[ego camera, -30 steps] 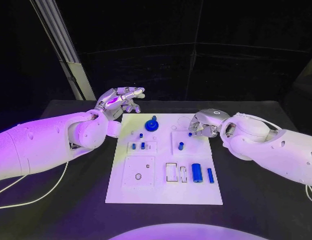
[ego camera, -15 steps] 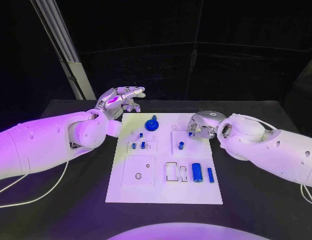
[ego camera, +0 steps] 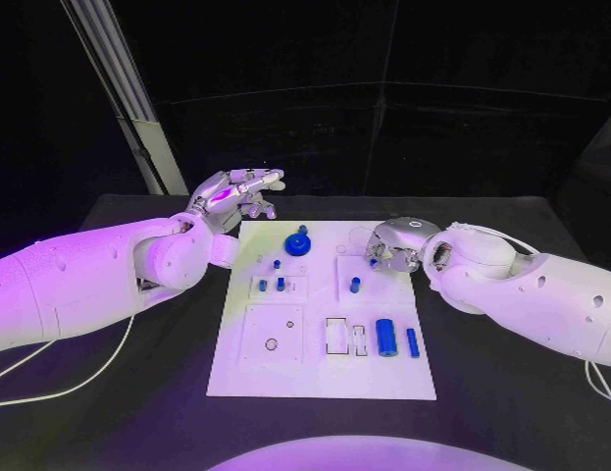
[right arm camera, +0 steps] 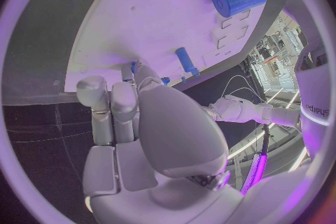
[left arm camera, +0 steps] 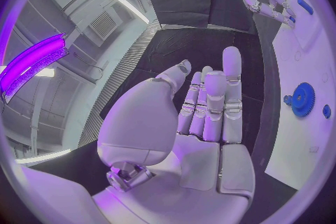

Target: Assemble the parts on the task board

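Cylinders (ego camera: 385, 337) are laid flat at the near end of the white board (ego camera: 327, 378) on the counter (ego camera: 150, 412). Farther off, the right robot hand (ego camera: 394, 245) is curled over the board; whether anything is held cannot be told. The left robot hand (ego camera: 238, 194) is held open beyond the gear (ego camera: 298, 243).

White task board (ego camera: 320, 378) flat mid-table. Blue gear (ego camera: 298, 242) stands near its far edge. Small blue pegs (ego camera: 277, 265) sit upright mid-board, a short blue pin (ego camera: 355, 287) beside them. Thick blue cylinder (ego camera: 385, 337) and thin blue rod (ego camera: 411, 341) lie side by side near right edge.
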You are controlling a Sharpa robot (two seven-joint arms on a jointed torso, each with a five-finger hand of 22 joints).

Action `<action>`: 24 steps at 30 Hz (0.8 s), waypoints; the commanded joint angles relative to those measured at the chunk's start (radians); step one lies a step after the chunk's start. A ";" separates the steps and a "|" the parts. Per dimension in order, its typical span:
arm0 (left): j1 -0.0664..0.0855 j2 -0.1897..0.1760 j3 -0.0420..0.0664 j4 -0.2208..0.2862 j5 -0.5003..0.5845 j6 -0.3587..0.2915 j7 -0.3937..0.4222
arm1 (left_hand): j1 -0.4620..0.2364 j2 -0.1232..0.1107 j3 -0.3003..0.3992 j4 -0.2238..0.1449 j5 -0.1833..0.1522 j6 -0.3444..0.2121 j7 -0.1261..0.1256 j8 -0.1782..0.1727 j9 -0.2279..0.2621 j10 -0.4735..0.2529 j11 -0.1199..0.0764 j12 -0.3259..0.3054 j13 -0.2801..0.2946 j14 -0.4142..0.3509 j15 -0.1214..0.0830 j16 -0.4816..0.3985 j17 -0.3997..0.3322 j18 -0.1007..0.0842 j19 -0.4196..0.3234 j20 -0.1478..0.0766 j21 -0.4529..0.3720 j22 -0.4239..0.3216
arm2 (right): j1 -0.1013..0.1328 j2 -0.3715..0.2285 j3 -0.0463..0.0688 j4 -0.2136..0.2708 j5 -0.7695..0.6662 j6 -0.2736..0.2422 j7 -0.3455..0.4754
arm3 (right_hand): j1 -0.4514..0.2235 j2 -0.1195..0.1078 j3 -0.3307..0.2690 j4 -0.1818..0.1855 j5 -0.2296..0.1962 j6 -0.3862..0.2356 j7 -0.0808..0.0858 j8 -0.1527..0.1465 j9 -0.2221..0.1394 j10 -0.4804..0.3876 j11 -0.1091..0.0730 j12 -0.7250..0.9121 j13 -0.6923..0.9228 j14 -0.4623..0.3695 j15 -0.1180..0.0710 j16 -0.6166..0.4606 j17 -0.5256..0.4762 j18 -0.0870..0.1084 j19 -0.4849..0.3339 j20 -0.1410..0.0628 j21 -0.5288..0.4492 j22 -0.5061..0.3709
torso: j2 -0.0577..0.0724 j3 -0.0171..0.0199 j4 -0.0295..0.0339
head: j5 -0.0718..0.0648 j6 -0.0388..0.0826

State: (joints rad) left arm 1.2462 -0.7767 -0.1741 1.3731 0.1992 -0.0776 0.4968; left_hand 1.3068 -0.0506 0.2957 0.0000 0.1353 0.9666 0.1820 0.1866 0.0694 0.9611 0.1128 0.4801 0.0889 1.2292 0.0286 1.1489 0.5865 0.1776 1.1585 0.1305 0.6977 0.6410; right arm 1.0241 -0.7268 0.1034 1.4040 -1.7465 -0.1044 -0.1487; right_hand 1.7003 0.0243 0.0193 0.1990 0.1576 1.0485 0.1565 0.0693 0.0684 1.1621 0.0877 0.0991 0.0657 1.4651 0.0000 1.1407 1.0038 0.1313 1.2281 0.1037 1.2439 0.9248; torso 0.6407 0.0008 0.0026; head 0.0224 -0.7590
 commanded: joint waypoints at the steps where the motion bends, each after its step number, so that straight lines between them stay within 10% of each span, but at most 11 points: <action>1: 0.001 0.000 0.001 0.001 0.001 0.008 0.011 | -0.004 -0.005 -0.004 0.002 0.003 -0.004 0.004 0.004 -0.001 -0.005 -0.001 0.007 -0.001 -0.009 0.000 -0.004 -0.002 0.006 -0.009 -0.001 -0.006 -0.001 | -0.003 0.004 -0.002 -0.001 -0.026 0.033 -0.016 | 0.017 -0.004 0.032 -0.006 0.000 0.011 0.002 -0.003 0.000 0.012 -0.001 -0.007 -0.002 0.020 -0.001 0.008 0.003 -0.010 0.015 -0.001 0.016 0.020 | 0.000 0.0001 -0.0005 | -0.002 -0.001; 24: 0.002 -0.001 0.001 -0.001 -0.003 -0.017 0.009 | 0.003 -0.003 0.000 -0.003 0.004 -0.009 0.005 0.005 -0.002 -0.013 0.001 0.009 -0.004 -0.020 0.001 -0.016 -0.023 0.006 -0.012 0.000 -0.014 -0.007 | -0.014 0.011 -0.006 0.027 -0.103 -0.045 -0.073 | -0.093 -0.083 0.258 -0.019 -0.030 0.075 -0.014 0.001 0.004 0.082 -0.017 -0.022 0.002 0.019 -0.012 0.042 -0.004 -0.026 0.052 -0.008 0.083 0.122 | -0.001 -0.0001 0.0001 | -0.007 -0.003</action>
State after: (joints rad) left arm 1.2462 -0.7777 -0.1741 1.3718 0.1983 -0.0885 0.4955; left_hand 1.3069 -0.0506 0.2957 0.0000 0.1353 0.9630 0.1856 0.1865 0.0685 0.9539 0.1126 0.4839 0.0855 1.2148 0.0286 1.1374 0.5649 0.1771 1.1514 0.1303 0.6900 0.6347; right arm 1.0139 -0.7168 0.1007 1.4245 -1.8339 -0.1214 -0.2143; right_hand 1.6143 -0.0589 0.2728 0.1808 0.1296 1.1178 0.1417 0.0687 0.0715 1.2368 0.0696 0.0809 0.0695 1.4650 -0.0075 1.1755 0.9987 0.1158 1.2729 0.0981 1.3236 1.0445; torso 0.6403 0.0008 0.0022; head 0.0159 -0.7605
